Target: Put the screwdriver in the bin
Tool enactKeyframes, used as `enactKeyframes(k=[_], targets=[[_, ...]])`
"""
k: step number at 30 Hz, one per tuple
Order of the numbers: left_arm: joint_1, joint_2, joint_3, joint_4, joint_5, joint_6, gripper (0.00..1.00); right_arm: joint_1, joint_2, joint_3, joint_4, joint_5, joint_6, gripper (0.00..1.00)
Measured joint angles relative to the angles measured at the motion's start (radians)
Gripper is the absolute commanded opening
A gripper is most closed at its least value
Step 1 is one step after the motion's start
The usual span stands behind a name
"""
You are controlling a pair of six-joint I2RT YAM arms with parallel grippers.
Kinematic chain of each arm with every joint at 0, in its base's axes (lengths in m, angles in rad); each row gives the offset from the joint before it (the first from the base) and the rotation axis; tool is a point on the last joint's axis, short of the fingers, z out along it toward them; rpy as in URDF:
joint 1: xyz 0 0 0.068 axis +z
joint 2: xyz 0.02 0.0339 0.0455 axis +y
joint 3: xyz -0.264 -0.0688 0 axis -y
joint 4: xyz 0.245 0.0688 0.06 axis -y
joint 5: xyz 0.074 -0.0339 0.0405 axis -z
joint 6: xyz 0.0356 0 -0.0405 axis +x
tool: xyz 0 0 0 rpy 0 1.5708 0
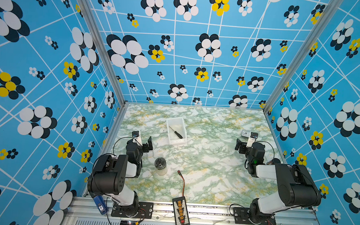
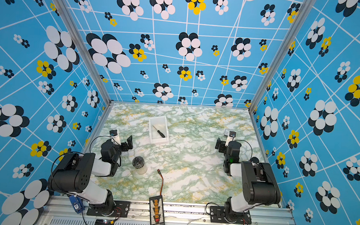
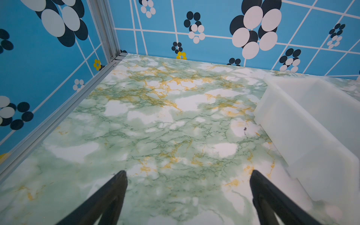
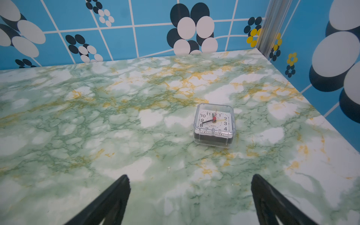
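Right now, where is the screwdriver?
In both top views the screwdriver lies diagonally inside the white bin, centre-left of the table, beyond the jar.

Robot test cell in a lab
Flower-print panels [image 1: 199, 54] on aluminium framing [image 1: 99, 47] wall in a marbled tabletop [image 1: 214, 161]; left arm [image 1: 108, 177] and right arm [image 1: 293, 186] bolted to its front rail [image 1: 212, 210]

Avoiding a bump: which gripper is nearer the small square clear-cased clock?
Right. The right gripper is just short of the clock; the left gripper is away beside the white plastic bin.
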Motion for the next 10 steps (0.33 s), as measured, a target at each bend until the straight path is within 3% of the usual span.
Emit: enactKeyframes(k=[10], targets=[[0.000, 0.000, 0.000, 0.043, -0.015, 0.000, 0.99, 0.000, 0.000, 0.000, 0.000, -0.006, -0.005, 0.99]])
